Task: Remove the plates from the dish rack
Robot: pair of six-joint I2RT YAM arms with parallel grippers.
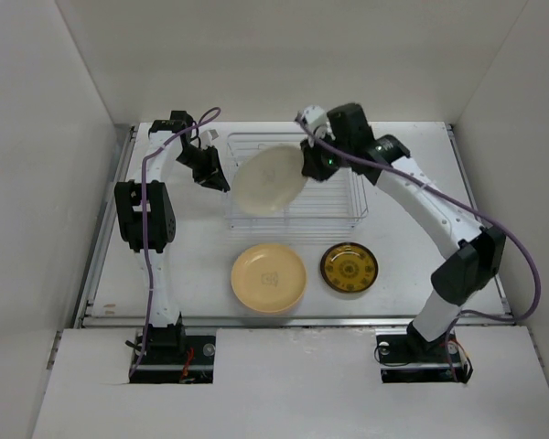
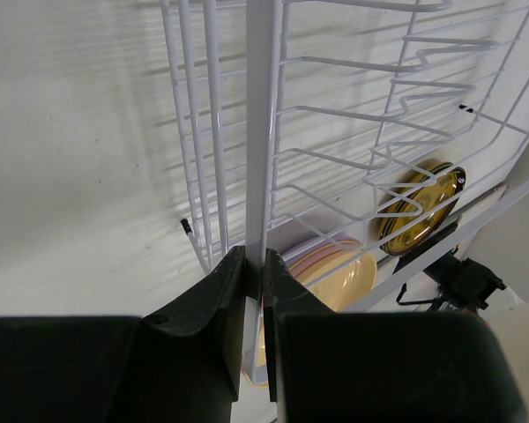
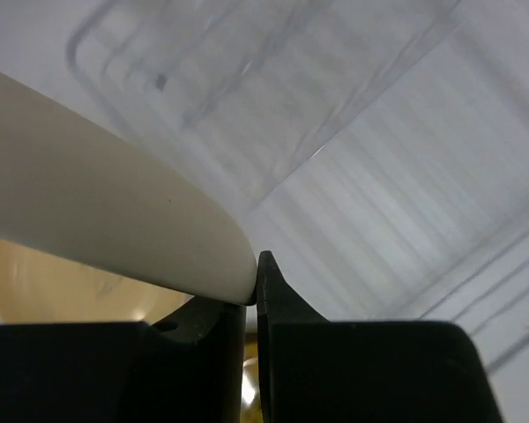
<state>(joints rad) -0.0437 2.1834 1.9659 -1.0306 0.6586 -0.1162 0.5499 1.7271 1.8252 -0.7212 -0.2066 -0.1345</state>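
A: As the right hand (image 3: 254, 280) pinches the cream plate (image 1: 267, 181) by its rim, where is it?
B: Tilted over the dish rack (image 1: 348, 206), upper centre. The left hand (image 2: 254, 264) is clamped on the rack's wall. The yellow-orange plate (image 1: 268, 277) and brown-gold plate (image 1: 349, 268) lie on the worktop (image 1: 192, 265) below.

The scene was lit brightly and evenly; the dish rack (image 3: 247, 88) was rendered blurred in the right wrist view.

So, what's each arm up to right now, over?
Left gripper shut on dish rack wall. Right gripper shut on cream plate, tilted over rack. No obstruction seen.
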